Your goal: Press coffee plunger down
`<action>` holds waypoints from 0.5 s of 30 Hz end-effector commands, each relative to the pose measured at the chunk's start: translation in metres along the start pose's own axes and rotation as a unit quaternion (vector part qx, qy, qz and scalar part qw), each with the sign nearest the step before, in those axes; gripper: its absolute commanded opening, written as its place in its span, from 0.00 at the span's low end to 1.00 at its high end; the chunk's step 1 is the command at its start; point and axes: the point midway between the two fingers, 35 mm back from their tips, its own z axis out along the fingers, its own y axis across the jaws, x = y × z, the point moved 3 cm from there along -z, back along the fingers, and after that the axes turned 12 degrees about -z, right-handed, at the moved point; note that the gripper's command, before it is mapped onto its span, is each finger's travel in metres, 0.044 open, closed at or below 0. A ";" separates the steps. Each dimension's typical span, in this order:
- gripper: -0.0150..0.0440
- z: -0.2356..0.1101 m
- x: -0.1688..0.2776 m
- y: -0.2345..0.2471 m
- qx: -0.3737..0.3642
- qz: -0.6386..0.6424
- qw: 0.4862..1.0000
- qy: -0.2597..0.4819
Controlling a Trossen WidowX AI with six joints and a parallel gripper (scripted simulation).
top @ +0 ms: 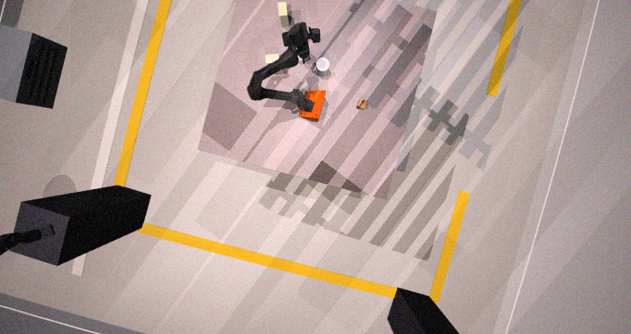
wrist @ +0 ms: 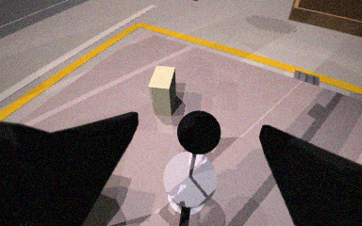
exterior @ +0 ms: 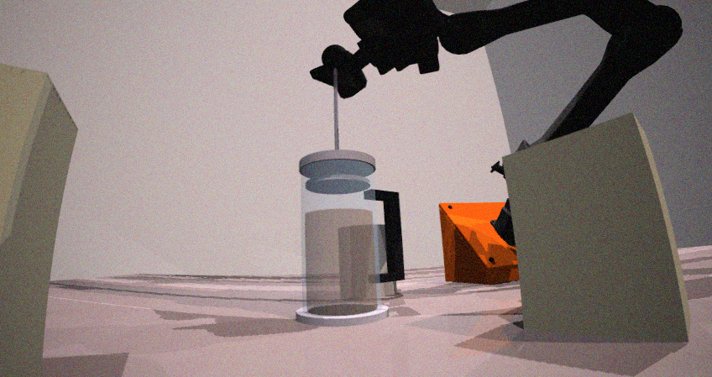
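Observation:
The glass coffee press (exterior: 339, 243) (top: 322, 64) (wrist: 189, 181) stands upright on the table, with a grey lid (exterior: 337, 161) and a black handle on its right. Its thin rod (exterior: 335, 118) stands fully raised and ends in a black round knob (exterior: 332, 54) (wrist: 199, 132). My gripper (exterior: 335, 75) (wrist: 198, 124) (top: 306, 56) is open wide at the height of the knob. In the wrist view the knob sits between the two fingers, with clear gaps on both sides. In the side view the fingers overlap the knob, and I cannot tell whether they touch it.
A cream block (exterior: 594, 233) (top: 271, 58) stands near the arm's orange base (exterior: 469, 243) (top: 316, 98). A second cream block (wrist: 163, 89) (top: 283, 12) (exterior: 24, 213) stands beyond the press. A small brown cube (top: 362, 104) lies to the right. Yellow tape (top: 146, 74) borders the floor.

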 end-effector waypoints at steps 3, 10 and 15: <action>0.82 0.002 0.001 -0.001 0.003 0.002 1.000 -0.002; 0.51 0.002 0.001 -0.001 0.003 0.002 1.000 -0.002; 0.47 0.002 0.001 -0.001 0.003 0.002 1.000 -0.002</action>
